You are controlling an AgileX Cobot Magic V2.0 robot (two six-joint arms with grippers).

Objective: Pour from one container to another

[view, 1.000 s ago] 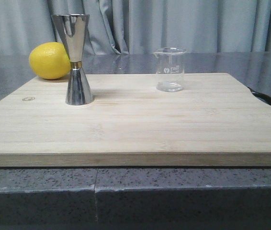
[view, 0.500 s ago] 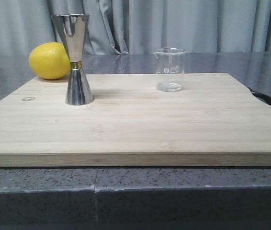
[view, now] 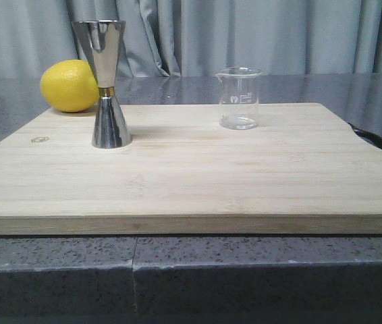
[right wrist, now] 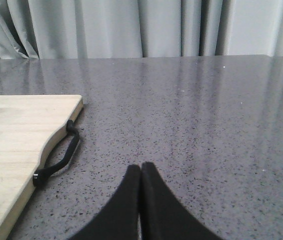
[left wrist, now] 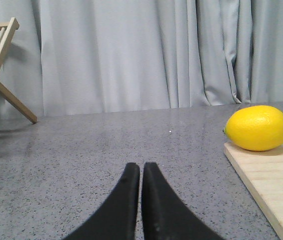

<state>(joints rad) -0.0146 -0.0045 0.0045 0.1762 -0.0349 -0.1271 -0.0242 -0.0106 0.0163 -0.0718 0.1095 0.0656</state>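
While both grippers rest over the bench [right wrist: 206, 100], jaws closed and empty | beaker [view: 239, 98] upright on board [view: 191, 175] | jigger [view: 106, 84] upright, well apart | lemon [view: 70, 86] behind jigger.

The left gripper [left wrist: 141, 172] has its 2 black jaws pressed together, tips touching, holding nothing, low over the grey worktop [left wrist: 96, 150]. The right gripper [right wrist: 140, 172] is likewise closed and empty, low over the worktop. Neither arm shows in the front view.

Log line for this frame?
phase: pre-grasp | left gripper: shut, empty | right gripper: shut, empty | beaker, jigger: upright, apart on board
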